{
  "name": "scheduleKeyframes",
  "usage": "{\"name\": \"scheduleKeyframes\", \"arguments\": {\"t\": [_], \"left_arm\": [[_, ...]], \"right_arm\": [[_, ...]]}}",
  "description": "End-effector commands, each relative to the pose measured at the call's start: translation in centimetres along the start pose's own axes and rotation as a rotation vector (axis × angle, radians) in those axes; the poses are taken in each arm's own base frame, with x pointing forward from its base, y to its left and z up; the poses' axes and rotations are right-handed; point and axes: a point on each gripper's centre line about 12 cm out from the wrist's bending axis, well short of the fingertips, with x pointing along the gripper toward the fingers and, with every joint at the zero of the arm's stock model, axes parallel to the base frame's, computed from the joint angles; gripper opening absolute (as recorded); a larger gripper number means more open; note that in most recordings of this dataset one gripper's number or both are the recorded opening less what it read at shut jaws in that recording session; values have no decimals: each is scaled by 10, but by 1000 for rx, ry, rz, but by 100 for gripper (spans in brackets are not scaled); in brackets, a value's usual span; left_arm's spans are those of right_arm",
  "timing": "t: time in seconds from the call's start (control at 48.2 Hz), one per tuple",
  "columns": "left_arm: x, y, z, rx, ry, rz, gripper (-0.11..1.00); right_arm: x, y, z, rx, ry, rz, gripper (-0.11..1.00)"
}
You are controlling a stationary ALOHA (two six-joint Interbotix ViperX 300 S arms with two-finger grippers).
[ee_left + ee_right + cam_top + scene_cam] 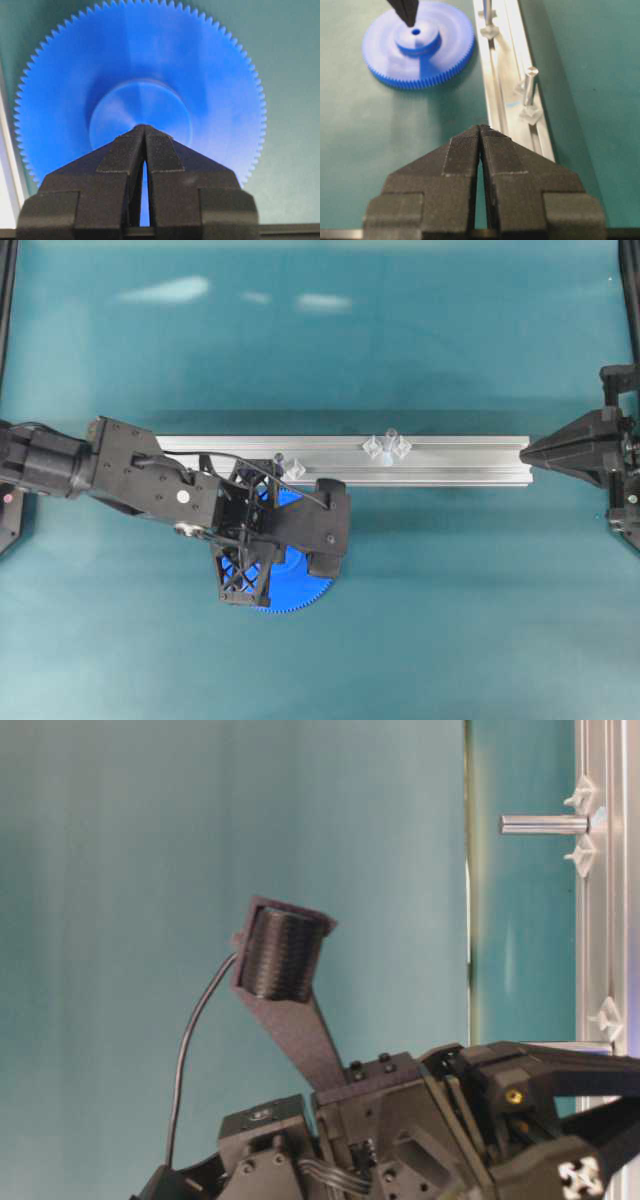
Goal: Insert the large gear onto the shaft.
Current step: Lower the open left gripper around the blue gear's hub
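Note:
The large gear (300, 590) lies flat on the green mat just in front of the rail, mostly covered by my left arm. It fills the left wrist view (210, 85). My left gripper (145, 128) is shut and empty, its tips pointing down over the raised hub (416, 36), beside the hub's hole. The shaft (389, 439) stands upright on the rail between two clear diamond mounts and also shows in the right wrist view (530, 85). My right gripper (480, 128) is shut and empty at the rail's right end (527, 452).
The aluminium rail (450, 462) runs left to right across the middle of the mat. A second metal peg stands on it right behind the gear. My left arm's wrist camera (283, 955) rises at table level.

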Motion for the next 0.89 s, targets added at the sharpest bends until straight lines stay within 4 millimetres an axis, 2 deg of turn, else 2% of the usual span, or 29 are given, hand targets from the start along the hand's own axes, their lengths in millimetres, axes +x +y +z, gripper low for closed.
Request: {"name": "scheduleKeyframes", "arguments": {"t": [0.0, 0.477, 0.643, 0.768, 0.871], "left_arm": [[-10, -3, 8, 8, -23, -2, 2], [-6, -2, 10, 5, -3, 0, 2], [-7, -2, 13, 3, -17, 0, 6], [-7, -2, 13, 0, -20, 0, 22], [-7, -2, 13, 0, -20, 0, 52]], "right_arm": [[-1, 0, 5, 13, -17, -1, 8], [-4, 0, 0, 15, -9, -1, 8], [-4, 0, 0, 15, -8, -1, 8], [-4, 0, 0, 16, -8, -1, 8], [-3, -1, -2, 17, -3, -3, 8]]}}
